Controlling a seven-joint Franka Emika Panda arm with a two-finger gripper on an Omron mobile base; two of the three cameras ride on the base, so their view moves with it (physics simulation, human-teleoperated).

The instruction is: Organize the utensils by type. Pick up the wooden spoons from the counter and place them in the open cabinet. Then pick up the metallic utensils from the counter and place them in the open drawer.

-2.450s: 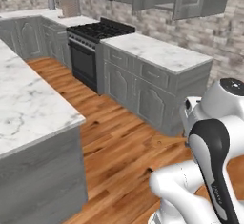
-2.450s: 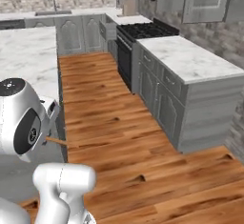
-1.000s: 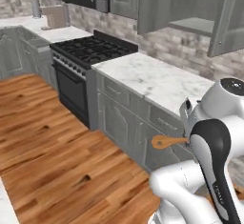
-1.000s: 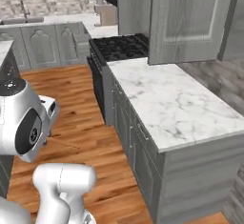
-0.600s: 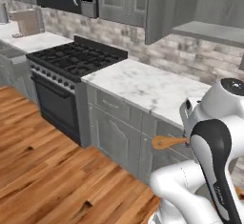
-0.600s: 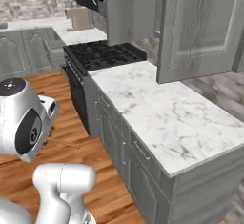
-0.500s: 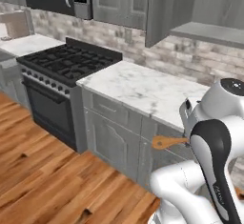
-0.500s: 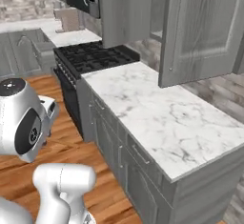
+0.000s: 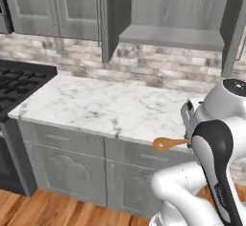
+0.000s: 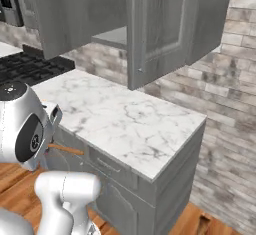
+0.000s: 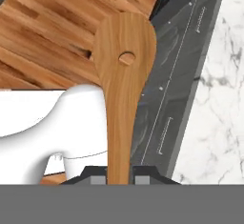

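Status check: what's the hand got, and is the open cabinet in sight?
Hand shut on wooden spoon, carried low in front of the counter. Open cabinet above the counter, shelf visible. Nothing seen in the way.

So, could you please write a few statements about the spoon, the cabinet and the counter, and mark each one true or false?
1. The pincer is closed on a wooden spoon. True.
2. The wooden spoon already lies on the shelf of the open cabinet. False: it is held low beside the arm, in front of the lower cabinet fronts.
3. The upper cabinet door above the marble counter stands open. True.
4. A metal fork lies on the marble counter in front of the robot. False: nothing is visible on that stretch of counter.
5. A black stove adjoins the counter's left end in the left base view. True.
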